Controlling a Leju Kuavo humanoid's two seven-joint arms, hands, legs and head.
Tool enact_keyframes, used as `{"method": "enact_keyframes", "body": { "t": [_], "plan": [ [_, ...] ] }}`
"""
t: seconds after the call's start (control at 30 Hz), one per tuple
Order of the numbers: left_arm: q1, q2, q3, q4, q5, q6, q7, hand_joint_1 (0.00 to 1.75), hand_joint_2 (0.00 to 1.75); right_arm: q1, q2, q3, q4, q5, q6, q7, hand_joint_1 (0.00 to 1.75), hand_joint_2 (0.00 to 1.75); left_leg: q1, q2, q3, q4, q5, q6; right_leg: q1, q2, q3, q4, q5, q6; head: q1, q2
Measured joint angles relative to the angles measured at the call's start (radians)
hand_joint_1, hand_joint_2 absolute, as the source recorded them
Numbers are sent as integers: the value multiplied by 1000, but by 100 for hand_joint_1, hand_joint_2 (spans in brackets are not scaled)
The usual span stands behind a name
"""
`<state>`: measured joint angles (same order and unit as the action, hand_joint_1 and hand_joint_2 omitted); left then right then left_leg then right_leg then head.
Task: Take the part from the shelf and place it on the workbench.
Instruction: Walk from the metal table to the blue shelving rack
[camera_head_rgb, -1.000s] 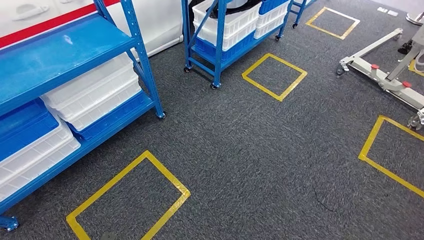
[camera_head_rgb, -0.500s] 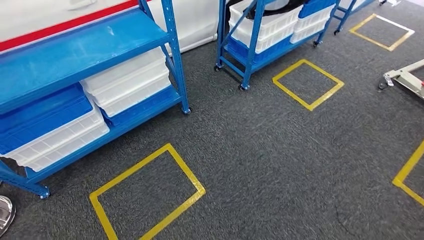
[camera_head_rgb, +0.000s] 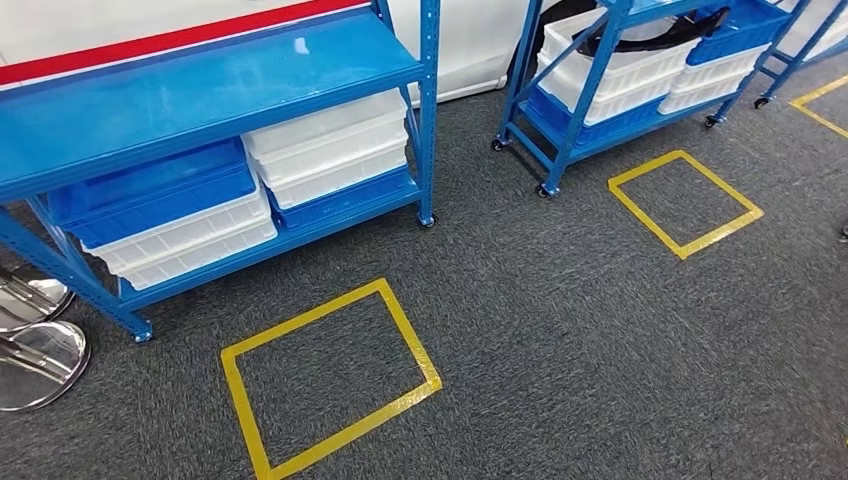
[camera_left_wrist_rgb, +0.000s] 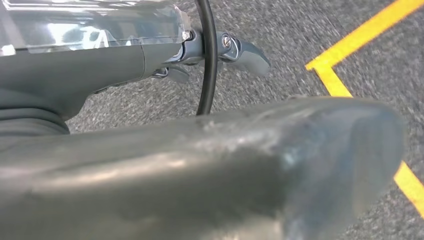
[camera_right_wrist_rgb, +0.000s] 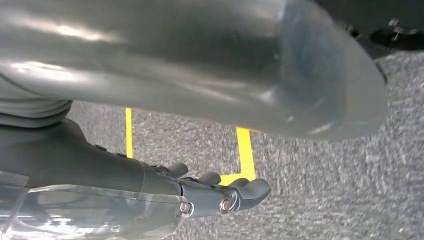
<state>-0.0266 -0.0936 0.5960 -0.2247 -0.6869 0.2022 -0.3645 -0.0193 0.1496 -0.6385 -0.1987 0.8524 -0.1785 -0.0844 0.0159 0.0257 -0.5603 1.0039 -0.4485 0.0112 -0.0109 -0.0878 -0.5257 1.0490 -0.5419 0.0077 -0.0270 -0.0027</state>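
A blue shelf rack (camera_head_rgb: 210, 75) stands at the left with blue and white bins (camera_head_rgb: 330, 150) on its lower level and a bare upper board. A second, wheeled blue rack (camera_head_rgb: 560, 110) stands further right; a dark curved object (camera_head_rgb: 665, 35) lies on the white bins there. My left hand (camera_left_wrist_rgb: 200, 165) hangs over the grey carpet, its fingers (camera_left_wrist_rgb: 245, 52) apart and holding nothing. My right hand (camera_right_wrist_rgb: 190, 65) also hangs above the carpet with its fingers (camera_right_wrist_rgb: 235, 192) loosely extended and nothing in them.
Yellow tape squares mark the carpet in front of the left rack (camera_head_rgb: 325, 375) and the wheeled rack (camera_head_rgb: 685, 200). Chrome round bases (camera_head_rgb: 35, 350) sit at the far left. A white vehicle with a red stripe (camera_head_rgb: 170, 35) stands behind the racks.
The whole picture has shifted to the right, so the camera has turned left. The left rack is now more in the middle; the grey frame at the right has dropped out.
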Motion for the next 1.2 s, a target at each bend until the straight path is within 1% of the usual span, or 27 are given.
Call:
{"method": "enact_keyframes", "body": {
  "t": [0.07, 0.1, 0.13, 0.17, 0.2, 0.23, 0.3, 0.33, 0.37, 0.43, 0.47, 0.5, 0.57, 0.63, 0.67, 0.7, 0.73, 0.77, 0.83, 0.87, 0.93, 0.97, 1.03, 1.1, 1.13, 1.17, 1.2],
  "plan": [
    [-3, -2, 0, 0, -3, -1, -1, 0, 0, 4, 1, -1, 0, 1, 0, -2, 0, 0, 2, -21, -4, -2, 7, 10, -3, 59, -51, 113, -68, 5, 0, 0],
    [-5, -2, 0, 0, -3, -2, 0, 0, 0, 5, 2, -1, 0, 1, 1, -2, 0, 0, 1, -34, -8, -1, 9, 12, -3, 74, -85, 181, -99, 6, 0, 0],
    [-5, -2, 1, 0, -3, -2, 0, 0, 0, 6, 2, -1, 1, 2, 2, -3, 0, 0, 1, -47, -10, -1, 10, 12, -4, 80, -110, 230, -112, 7, 0, 0],
    [-4, -2, 1, 0, -3, -3, 1, 0, 0, 7, 2, -1, 1, 4, 4, -3, 0, 0, 1, -61, -12, 1, 11, 12, -4, 82, -120, 245, -105, 6, 0, 0],
    [-3, -2, 2, 0, -4, -3, 3, 0, 0, 8, 3, -1, 1, 6, 6, -2, 0, 0, 1, -76, -12, 2, 11, 11, -4, 86, -110, 217, -76, 4, 0, 0],
    [-2, -2, 3, 0, -4, -3, 5, 0, 0, 9, 3, -1, 1, 7, 9, -2, 0, 0, 1, -91, -11, 4, 11, 9, -4, 94, -85, 157, -34, 1, 0, 0],
    [-2, -3, 6, 0, -6, -3, 9, 0, 0, 12, 3, -2, 1, 10, 13, -1, 0, 0, -1, -117, -13, 8, 11, 2, -5, 134, -30, 26, 28, -6, 0, 0],
    [-3, -3, 7, 0, -6, -3, 10, 0, 0, 12, 3, -2, 1, 10, 14, 0, 0, 0, -1, -127, -16, 10, 12, -4, -5, 148, -16, -11, 40, -7, 0, 0],
    [-3, -4, 8, 0, -7, -3, 10, 0, 0, 11, 3, -2, 1, 10, 14, 0, 0, 0, -2, -136, -19, 10, 13, -11, -4, 155, -12, -25, 41, -9, 0, 0],
    [0, -3, 10, 0, -7, -2, 11, 0, 0, 7, 5, -3, 0, 11, 14, 0, 0, 0, -1, -147, -24, 7, 17, -24, -3, 133, -11, -29, 47, -18, 0, 0],
    [2, -4, 11, 0, -8, -2, 10, 0, 0, 6, 5, -3, 0, 11, 14, 1, 0, 0, -1, -133, -28, 12, 13, -30, -5, 122, -10, -33, 50, -24, 0, 0],
    [3, -4, 12, 0, -9, -2, 10, 0, 0, 6, 6, -3, 0, 12, 14, 1, 0, 0, -2, -109, -38, 32, -2, -34, -6, 109, -8, -38, 53, -32, 0, 0],
    [-1, -5, 14, 0, -12, -2, 8, 0, 0, 10, 7, -4, 1, 14, 15, 2, 0, 0, -3, -54, -83, 133, -64, -40, -5, 82, -8, -42, 54, -44, 0, 0],
    [-4, -5, 15, 0, -14, -2, 7, 0, 0, 14, 7, -5, 1, 15, 18, 3, 0, 0, -1, -36, -137, 259, -119, -45, 0, 52, -9, -42, 52, -48, 0, 0],
    [-3, -5, 16, 0, -14, -2, 6, 0, 0, 14, 7, -5, 1, 17, 18, 6, 0, 0, -1, -34, -146, 285, -123, -46, 2, 38, -9, -41, 51, -49, 0, 0],
    [-1, -5, 17, 0, -15, -2, 5, 0, 0, 14, 8, -5, 1, 19, 19, 8, 0, 0, -1, -31, -135, 272, -108, -46, 3, 25, -8, -41, 50, -48, 0, 0],
    [0, -5, 17, 0, -15, -2, 4, 0, 0, 13, 9, -6, 1, 21, 19, 11, 0, 0, -1, -23, -103, 219, -79, -45, 4, 13, -6, -40, 48, -47, 0, 0],
    [0, -5, 18, 0, -16, -2, 4, 0, 0, 13, 11, -5, 1, 23, 19, 14, 0, 0, -2, -7, -61, 145, -50, -41, 5, 2, -4, -38, 46, -45, 0, 0],
    [-3, -5, 20, 0, -17, -2, 3, 0, 0, 13, 13, -5, 1, 25, 19, 17, 0, 0, -8, 26, -1, 34, -16, -30, 9, -19, 2, -35, 40, -36, 0, 0],
    [-3, -5, 21, 0, -18, -2, 2, 0, 0, 12, 14, -5, 1, 25, 19, 18, 0, 0, -11, 33, 8, 13, -14, -23, 11, -28, 4, -35, 38, -31, 0, 0],
    [-1, -5, 22, 0, -18, -2, 1, 0, 0, 6, 16, -5, 1, 25, 22, 19, 0, 0, -14, 18, 6, 7, -12, -11, 12, -44, 9, -39, 38, -20, 0, 0],
    [1, -6, 23, 0, -18, -3, 0, 0, 0, 3, 17, -5, 1, 25, 24, 21, 0, 0, -11, 8, 9, 0, -8, -5, 10, -40, 12, -37, 34, -14, 0, 0],
    [1, -8, 24, 0, -18, -4, -4, 0, 0, 4, 18, -6, 0, 25, 29, 25, 0, 0, -4, -12, 13, -13, 3, 6, 6, 6, -4, 8, -1, -4, 1, 0],
    [-2, -9, 25, 0, -19, -7, -9, 0, 0, 8, 18, -7, 0, 25, 31, 27, 0, 0, -2, -34, 10, -16, 10, 13, 0, 63, -62, 130, -69, 2, 1, 0],
    [-3, -10, 26, 0, -20, -9, -11, 0, 0, 10, 18, -8, 0, 25, 31, 27, 0, 0, -2, -46, 8, -16, 11, 14, -2, 75, -93, 193, -94, 4, 1, 0],
    [-2, -10, 26, 0, -21, -12, -13, 0, 0, 11, 18, -9, 0, 25, 30, 28, 0, 0, -2, -59, 7, -15, 11, 14, -3, 80, -114, 231, -99, 6, 1, 0],
    [-1, -10, 26, 0, -22, -16, -14, 0, 0, 12, 18, -10, 0, 24, 28, 28, 0, 0, -2, -70, 8, -14, 11, 14, -5, 82, -117, 230, -82, 7, 1, 0]
  ]
}}
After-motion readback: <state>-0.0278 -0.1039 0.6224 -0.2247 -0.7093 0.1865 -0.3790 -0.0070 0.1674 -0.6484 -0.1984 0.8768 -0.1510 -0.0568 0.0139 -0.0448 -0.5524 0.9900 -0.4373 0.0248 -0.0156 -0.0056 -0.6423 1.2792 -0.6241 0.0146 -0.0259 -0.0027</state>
